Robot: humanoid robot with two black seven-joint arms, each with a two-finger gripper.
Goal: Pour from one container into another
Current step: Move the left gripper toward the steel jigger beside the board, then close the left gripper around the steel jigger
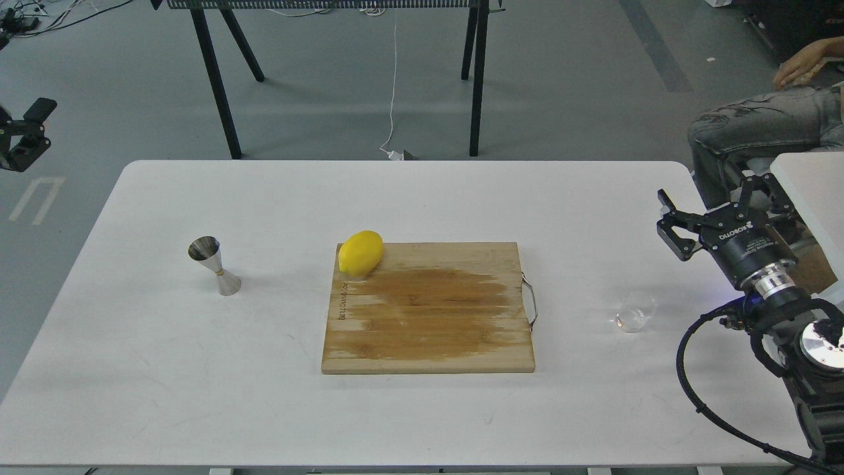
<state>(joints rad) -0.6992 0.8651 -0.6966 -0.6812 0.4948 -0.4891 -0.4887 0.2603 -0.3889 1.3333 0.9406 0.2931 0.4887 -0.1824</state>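
Observation:
The clear glass tumbler (636, 311) stands upright near the right end of the white table (409, 191). Up and to the right of it my right gripper (715, 199) hovers open with nothing between its fingers, clear of the glass. Far across the table on the left stands the steel hourglass jigger (214, 264), upright and untouched. My left gripper (25, 132) is beyond the table's left edge, over the floor; only a dark piece of it shows at the frame's edge, far from the jigger.
A wooden cutting board (428, 323) with a wet patch lies mid-table, a yellow lemon (361, 252) on its far left corner. A seated person's leg (752, 125) and a second white table (814, 191) are close at the right. Black table legs (214, 79) stand behind.

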